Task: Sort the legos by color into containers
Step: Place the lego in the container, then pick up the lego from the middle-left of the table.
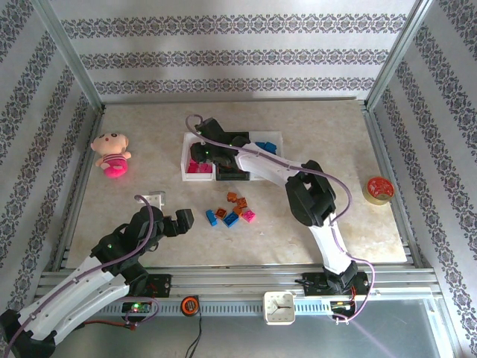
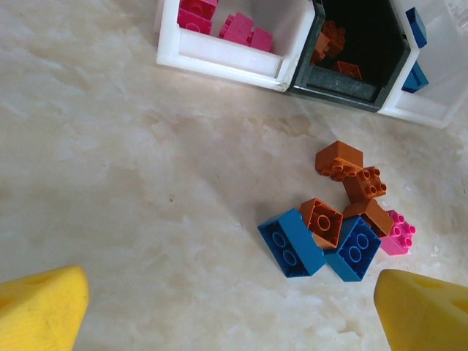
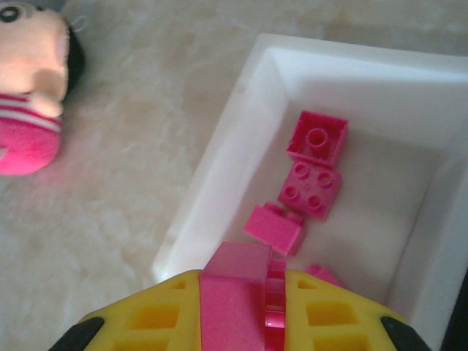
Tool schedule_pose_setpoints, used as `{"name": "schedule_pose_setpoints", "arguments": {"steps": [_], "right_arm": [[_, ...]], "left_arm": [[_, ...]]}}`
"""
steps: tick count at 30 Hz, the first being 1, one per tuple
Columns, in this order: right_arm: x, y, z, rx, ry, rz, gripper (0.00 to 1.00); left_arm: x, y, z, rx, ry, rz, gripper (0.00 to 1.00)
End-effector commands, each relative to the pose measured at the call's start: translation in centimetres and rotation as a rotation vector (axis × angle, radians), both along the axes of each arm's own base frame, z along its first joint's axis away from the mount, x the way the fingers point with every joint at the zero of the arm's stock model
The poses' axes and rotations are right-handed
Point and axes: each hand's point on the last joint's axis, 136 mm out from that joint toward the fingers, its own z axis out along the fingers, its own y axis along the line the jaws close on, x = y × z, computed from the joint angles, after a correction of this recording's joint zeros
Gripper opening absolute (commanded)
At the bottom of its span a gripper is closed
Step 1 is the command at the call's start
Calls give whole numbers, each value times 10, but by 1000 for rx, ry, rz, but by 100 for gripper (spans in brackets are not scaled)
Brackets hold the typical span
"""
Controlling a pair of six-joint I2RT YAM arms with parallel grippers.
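My right gripper is shut on a pink lego brick, hovering over the near end of the left white container, where four pink bricks lie. From above, that gripper sits over the left white container, beside the black one and the right white one. Loose legos in blue, orange and pink lie in a pile mid-table. My left gripper stands open just left of the pile, its yellow fingertips wide apart, with a blue brick ahead on the right.
A pink plush doll lies at the left, also near the bin's corner. A round red tin sits at the right edge. A small white object lies behind the left arm. A clock rests on the front rail.
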Motion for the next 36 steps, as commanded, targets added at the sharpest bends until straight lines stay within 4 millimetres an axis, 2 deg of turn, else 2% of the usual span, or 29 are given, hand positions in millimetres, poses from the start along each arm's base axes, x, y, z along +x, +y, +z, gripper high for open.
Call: {"name": "schedule_pose_setpoints", "arguments": {"steps": [1,2,5,8,15,19,23,27,31,36], "right_arm": [[16,-1,-1,-23,-7,-86,25],[18,0,-6,-29,2,-90,28],[21,1,-7,-17,13,-93,50],[21,-3,7,-2,-7,-92,58],[-3,-37,45,46,-59,-105,60],[-25,-69,44,61,-42,-121,60],[-47,-103,35,47,-23,-147,61],[-64,-131,26,33,-9,-174,61],[-75,-151,24,31,-7,-199,61],[-83,-167,26,34,-18,-219,61]], "left_arm": [[-8,4,-13,13,52,-3,100],[-8,3,-13,13,53,-7,99],[-8,1,-12,13,50,-16,99],[-6,-2,-11,5,46,-27,99],[4,-34,-16,-31,85,-126,95],[12,-59,-27,-40,137,-202,94],[17,-86,-40,-13,172,-286,94],[26,-104,-54,19,197,-317,86],[37,-111,-63,28,199,-299,78],[47,-118,-65,47,192,-303,68]]}}
